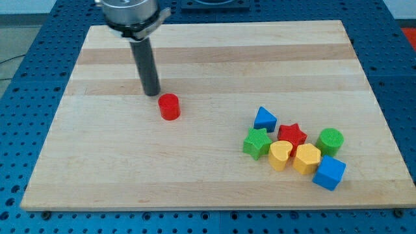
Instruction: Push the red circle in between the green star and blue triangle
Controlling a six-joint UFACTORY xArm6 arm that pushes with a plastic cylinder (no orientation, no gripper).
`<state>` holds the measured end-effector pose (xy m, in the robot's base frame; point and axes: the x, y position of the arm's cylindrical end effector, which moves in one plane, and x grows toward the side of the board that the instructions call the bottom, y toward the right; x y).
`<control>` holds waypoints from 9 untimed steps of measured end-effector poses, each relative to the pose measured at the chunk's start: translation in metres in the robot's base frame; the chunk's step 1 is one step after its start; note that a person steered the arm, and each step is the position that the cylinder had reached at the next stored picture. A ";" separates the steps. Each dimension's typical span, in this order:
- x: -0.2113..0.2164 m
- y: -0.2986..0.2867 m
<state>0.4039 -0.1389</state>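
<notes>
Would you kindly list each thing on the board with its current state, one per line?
My tip: on the board, just up-left of the red circle, a small gap showing.
Red circle: upright, alone, far left of the cluster.
Blue triangle: at the cluster's top left.
Green star: just below the blue triangle.
Red star, yellow heart, yellow hexagon, green circle, blue cube: packed together.

A single camera looks down at an angle from beyond the view's bottom edge, far enough back to take in nearly the whole wooden surface (214, 58).
</notes>
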 end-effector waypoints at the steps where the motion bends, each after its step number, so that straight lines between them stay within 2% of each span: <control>1: 0.035 0.046; 2: 0.073 0.127; 3: 0.079 0.118; 4: 0.080 0.052; 5: 0.100 0.093; 7: 0.103 0.214; 9: 0.103 0.123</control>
